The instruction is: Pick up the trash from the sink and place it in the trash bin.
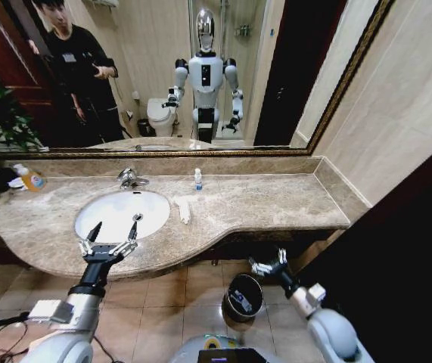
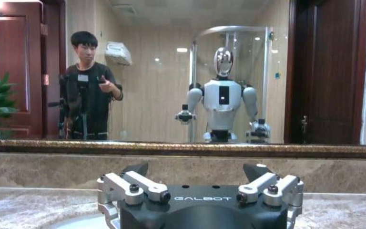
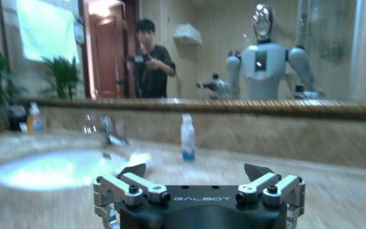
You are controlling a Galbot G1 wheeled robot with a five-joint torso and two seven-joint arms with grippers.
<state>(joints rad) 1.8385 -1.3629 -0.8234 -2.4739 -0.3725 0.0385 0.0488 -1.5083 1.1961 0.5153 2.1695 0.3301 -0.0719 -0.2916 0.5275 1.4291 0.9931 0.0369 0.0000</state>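
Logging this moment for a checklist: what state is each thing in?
left gripper: open, empty, above the near rim of the sink.
right gripper: open, empty, raised in front of the counter's edge.
white tissue: crumpled, on the counter beside the basin.
small clear bottle: upright, capped.

Left gripper [image 1: 115,230] fingers spread over sink [image 1: 122,214].

The sink [image 1: 113,214] was white in a beige, veined marble counter [image 1: 276,200]. A white tissue [image 1: 183,208] lay beside it. The bin [image 1: 243,296] was black, the soap bottle [image 1: 30,178] orange.
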